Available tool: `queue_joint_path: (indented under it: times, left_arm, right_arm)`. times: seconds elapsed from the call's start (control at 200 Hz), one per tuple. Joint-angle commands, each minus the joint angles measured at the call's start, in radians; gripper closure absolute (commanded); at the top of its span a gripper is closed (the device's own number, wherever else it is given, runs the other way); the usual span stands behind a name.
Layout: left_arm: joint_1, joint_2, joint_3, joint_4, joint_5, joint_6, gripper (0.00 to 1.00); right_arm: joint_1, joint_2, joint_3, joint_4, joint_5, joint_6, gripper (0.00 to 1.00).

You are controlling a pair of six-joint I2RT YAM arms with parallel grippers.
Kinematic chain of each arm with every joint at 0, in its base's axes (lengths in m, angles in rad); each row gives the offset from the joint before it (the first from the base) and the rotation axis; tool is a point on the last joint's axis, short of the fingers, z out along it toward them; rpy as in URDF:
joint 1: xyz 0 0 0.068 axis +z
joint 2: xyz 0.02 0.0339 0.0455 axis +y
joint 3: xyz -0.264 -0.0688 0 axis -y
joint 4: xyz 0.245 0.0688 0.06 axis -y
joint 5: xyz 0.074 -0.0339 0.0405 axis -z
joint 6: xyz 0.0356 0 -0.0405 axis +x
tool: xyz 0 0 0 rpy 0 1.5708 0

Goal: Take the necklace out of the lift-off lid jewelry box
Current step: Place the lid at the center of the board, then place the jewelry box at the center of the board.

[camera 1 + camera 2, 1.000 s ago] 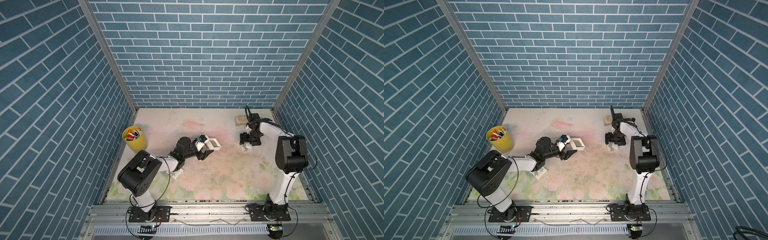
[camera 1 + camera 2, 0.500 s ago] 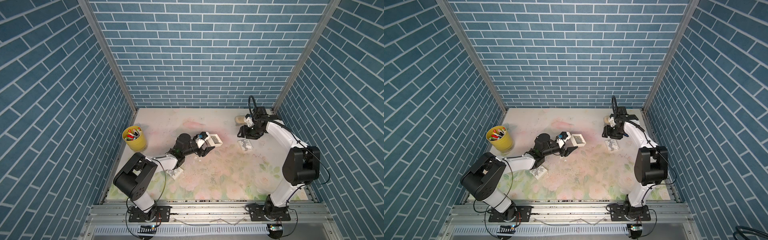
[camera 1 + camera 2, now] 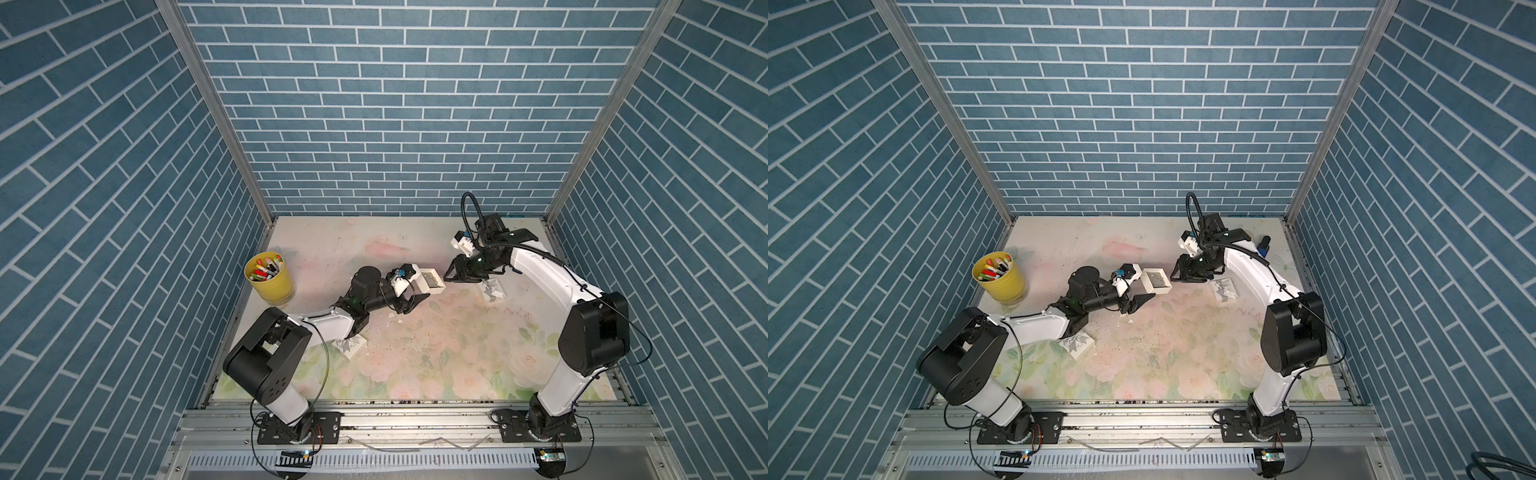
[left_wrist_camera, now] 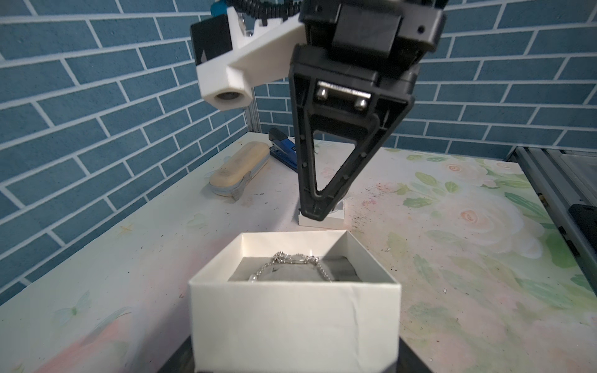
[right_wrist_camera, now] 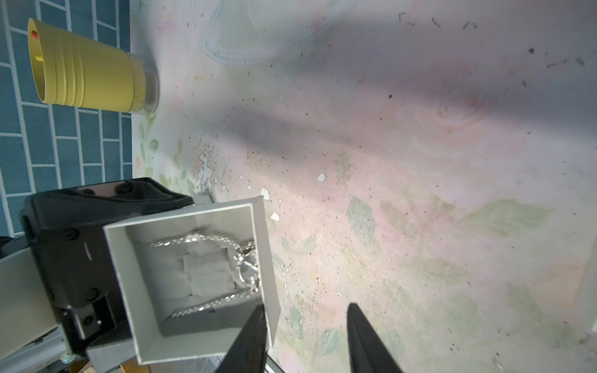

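At mid-frame in both top views, your left gripper [image 3: 419,286] clamps the open jewelry box [image 3: 434,289] holding the silver necklace [image 5: 245,261], which should be light, limp and slippery. Pinch its bunched chain with the half-open, empty right gripper [image 5: 305,310].

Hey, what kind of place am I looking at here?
Probably a robot test booth, not a real room: a left arm and a right arm bolted to a metal rail, brick-print panels closing in three sides, and a flower-print table holding props like a yellow cup of markers.
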Motion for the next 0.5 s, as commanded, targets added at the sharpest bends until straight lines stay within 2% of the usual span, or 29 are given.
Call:
queue_joint_path:
  times: [0.0,0.39,0.495]
  left_arm:
    - [0.005,-0.025,0.006,0.0,0.014,0.007,0.48]
    - [0.005,-0.021,0.004,0.0,0.016,0.012,0.48]
    - [0.005,-0.022,-0.001,-0.004,0.01,0.015,0.48]
  right_arm:
    - [0.011,0.026,0.048,-0.019,-0.043,0.012,0.59]
    - [0.039,0.073,0.069,-0.001,-0.063,0.037,0.55]
    - [0.039,0.059,0.079,-0.016,0.005,0.037,0.55]
